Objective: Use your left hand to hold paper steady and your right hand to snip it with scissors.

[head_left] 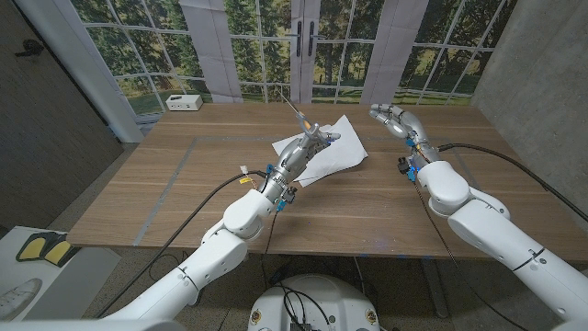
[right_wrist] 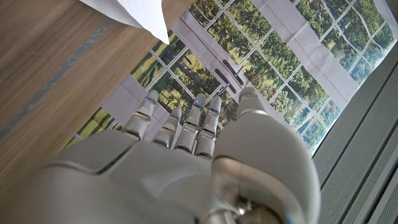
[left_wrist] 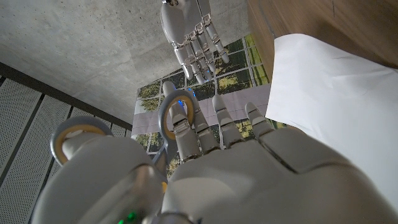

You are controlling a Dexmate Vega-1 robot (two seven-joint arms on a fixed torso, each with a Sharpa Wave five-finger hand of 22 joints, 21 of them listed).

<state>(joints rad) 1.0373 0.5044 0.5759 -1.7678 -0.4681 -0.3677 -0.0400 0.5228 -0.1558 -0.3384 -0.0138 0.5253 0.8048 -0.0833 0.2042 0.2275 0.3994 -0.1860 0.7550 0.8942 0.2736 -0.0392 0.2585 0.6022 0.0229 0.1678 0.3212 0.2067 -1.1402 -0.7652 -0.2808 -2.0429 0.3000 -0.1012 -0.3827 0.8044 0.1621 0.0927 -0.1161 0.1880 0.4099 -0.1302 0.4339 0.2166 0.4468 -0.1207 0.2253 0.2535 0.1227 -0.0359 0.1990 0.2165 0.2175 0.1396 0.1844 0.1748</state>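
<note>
A white sheet of paper (head_left: 338,147) lies on the wooden table (head_left: 184,184), past the middle. My left hand (head_left: 310,143) hovers over the sheet's left part and holds a pair of scissors (head_left: 296,114), blades pointing up and away toward the windows. In the left wrist view a finger passes through one grey, orange-lined ring of the scissors (left_wrist: 166,118), with my left hand (left_wrist: 249,168) beside the paper (left_wrist: 329,93). My right hand (head_left: 392,118) hangs in the air to the right of the sheet, fingers partly curled, holding nothing. It also shows as the right hand (left_wrist: 189,37) and, from behind, my right hand (right_wrist: 186,155) near a paper corner (right_wrist: 140,12).
A small white box (head_left: 185,102) stands at the table's far left corner. Glass doors and windows (head_left: 303,46) run behind the table. A grey wall (head_left: 542,74) stands on the right. Bare wood stretches along the near side of the table.
</note>
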